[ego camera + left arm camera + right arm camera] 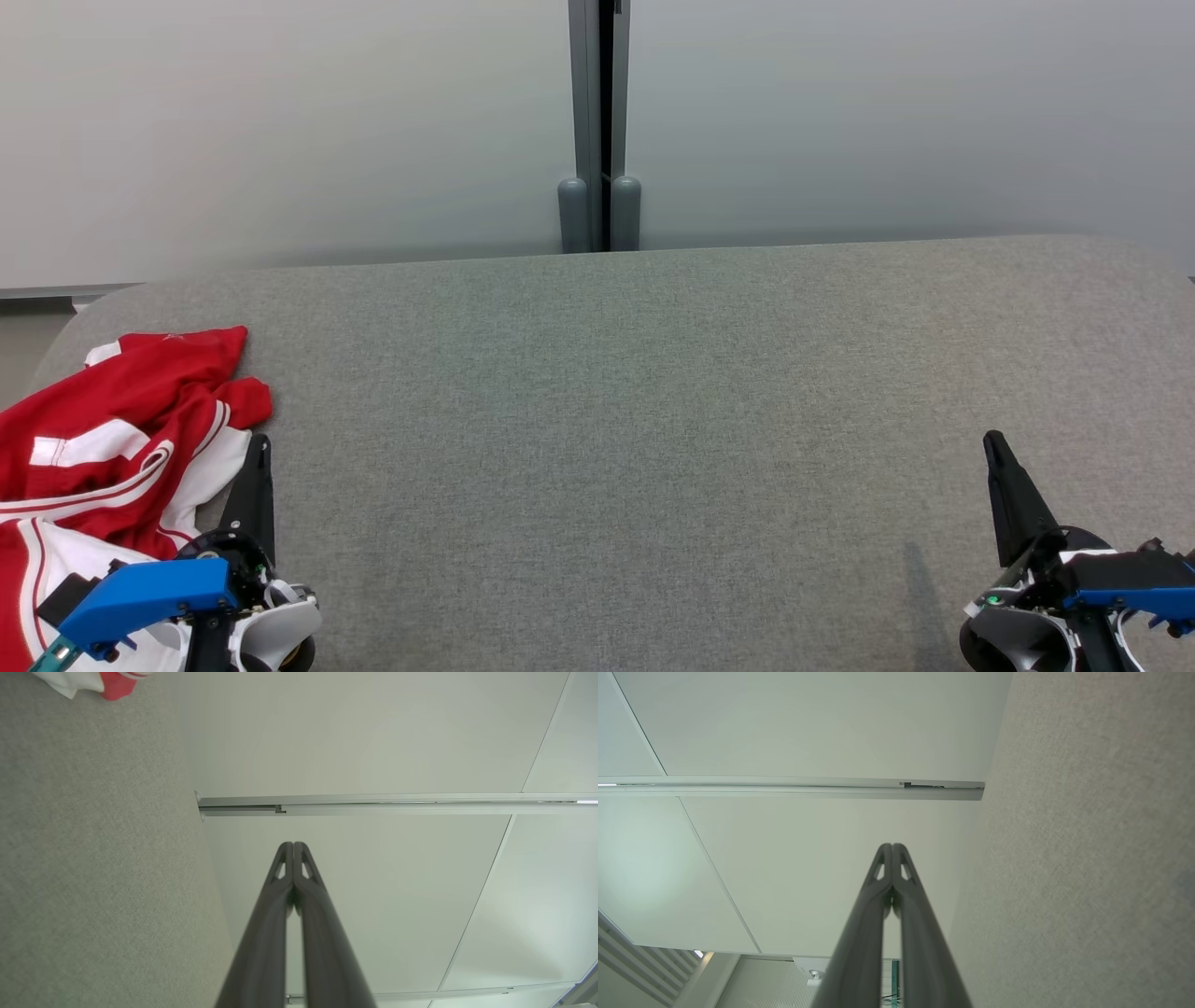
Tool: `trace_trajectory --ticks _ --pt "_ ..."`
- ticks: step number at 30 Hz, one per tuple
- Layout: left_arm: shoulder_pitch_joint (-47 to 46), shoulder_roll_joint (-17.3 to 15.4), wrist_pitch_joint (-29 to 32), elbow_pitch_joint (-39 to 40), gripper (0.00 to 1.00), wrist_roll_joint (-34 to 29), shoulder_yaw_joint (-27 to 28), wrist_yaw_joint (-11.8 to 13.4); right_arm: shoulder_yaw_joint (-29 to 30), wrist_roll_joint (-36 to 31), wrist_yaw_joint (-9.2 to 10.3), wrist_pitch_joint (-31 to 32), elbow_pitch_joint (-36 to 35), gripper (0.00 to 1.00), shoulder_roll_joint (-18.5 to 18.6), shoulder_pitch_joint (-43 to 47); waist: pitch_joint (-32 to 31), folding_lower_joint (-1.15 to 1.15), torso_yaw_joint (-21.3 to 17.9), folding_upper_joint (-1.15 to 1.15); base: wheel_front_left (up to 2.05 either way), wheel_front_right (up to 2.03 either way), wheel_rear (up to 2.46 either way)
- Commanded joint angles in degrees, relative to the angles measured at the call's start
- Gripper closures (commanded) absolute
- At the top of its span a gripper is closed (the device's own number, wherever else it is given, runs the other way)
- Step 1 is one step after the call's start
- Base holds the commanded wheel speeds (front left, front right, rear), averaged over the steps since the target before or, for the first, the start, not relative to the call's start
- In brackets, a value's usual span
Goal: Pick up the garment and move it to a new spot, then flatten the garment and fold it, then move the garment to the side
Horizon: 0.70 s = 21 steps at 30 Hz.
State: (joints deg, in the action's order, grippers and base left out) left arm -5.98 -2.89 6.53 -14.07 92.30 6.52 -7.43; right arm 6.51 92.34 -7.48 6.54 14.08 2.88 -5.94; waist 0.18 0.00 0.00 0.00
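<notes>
**Garment lies crumpled at the bench's left corner; every step looks to be ahead**

The garment [103, 439], red with white panels and stripes, lies bunched in loose folds at about 8 o'clock in the head view. It sits on the near left corner of the bench [616, 392] and runs off the picture's left and bottom edges. It is neither flat nor folded. Judging from how it lies, none of the task is done: the pick-up and carry to a new spot, the flattening, the folding and the final move aside all remain. The wide bare middle of the bench looks like the natural place to work.

The left gripper [260, 448] shows at 7 o'clock, just beside the garment's right edge. Its two fingers are pressed together with nothing between them; whether it touches the cloth I cannot tell. The right gripper [995, 448], at 4 o'clock and well apart from the garment, is likewise closed and empty. Both wrist views show the fingertips meeting.

The bench is covered in grey woven fabric, with rounded far corners. Behind it, pale wall panels [280, 121] meet at 12 o'clock at a dark grey upright [598, 112]. Two rounded grey caps [597, 213] sit at its foot.
</notes>
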Motion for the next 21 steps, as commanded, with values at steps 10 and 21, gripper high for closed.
trace_trajectory --ticks 10,21 --pt "1.06 0.17 -0.37 -1.14 0.00 -0.15 -0.13 0.01 -0.35 0.02 0.01 -0.24 0.95 0.00 -0.19 0.83 0.02 0.00 0.00 0.00 0.00 0.00 0.00" --pt "0.37 0.06 -3.83 0.53 0.00 -2.91 -1.16 -0.01 -3.42 0.13 0.00 -3.64 -1.32 0.00 -0.14 -0.23 0.04 0.00 0.05 0.00 0.00 0.00 0.00"
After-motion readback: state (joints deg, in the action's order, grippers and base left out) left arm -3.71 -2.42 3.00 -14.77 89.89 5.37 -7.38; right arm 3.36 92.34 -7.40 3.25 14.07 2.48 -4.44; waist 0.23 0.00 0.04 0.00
